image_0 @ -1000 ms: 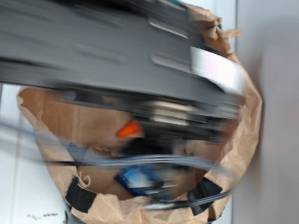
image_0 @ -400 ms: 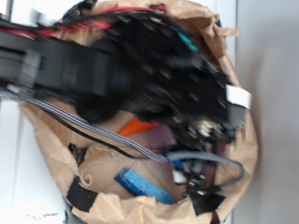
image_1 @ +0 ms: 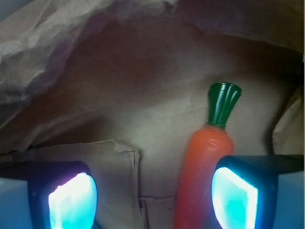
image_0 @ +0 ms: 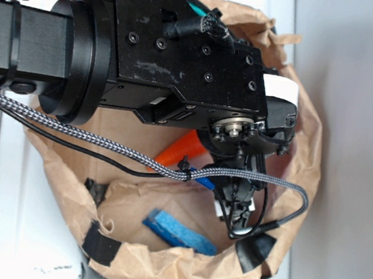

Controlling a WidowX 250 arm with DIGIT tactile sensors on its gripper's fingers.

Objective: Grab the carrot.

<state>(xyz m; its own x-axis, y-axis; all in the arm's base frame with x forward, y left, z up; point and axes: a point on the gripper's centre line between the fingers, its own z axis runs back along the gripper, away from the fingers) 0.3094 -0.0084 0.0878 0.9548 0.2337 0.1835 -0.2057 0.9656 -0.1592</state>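
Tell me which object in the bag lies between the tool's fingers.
The orange carrot with the green stem; the flat blue strip lies apart, nearer the bag's rim.

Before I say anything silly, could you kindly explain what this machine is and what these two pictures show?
It is a small robot arm reaching into a brown paper bag. The exterior picture looks from outside: the black arm fills the top, and its gripper hangs inside the bag. On the bag's floor lie an orange toy carrot and a flat blue strip. The wrist picture comes from a camera on the arm, looking past the two glowing fingers. They stand open, with the carrot between them, nearer the right-hand one. Nothing is held.
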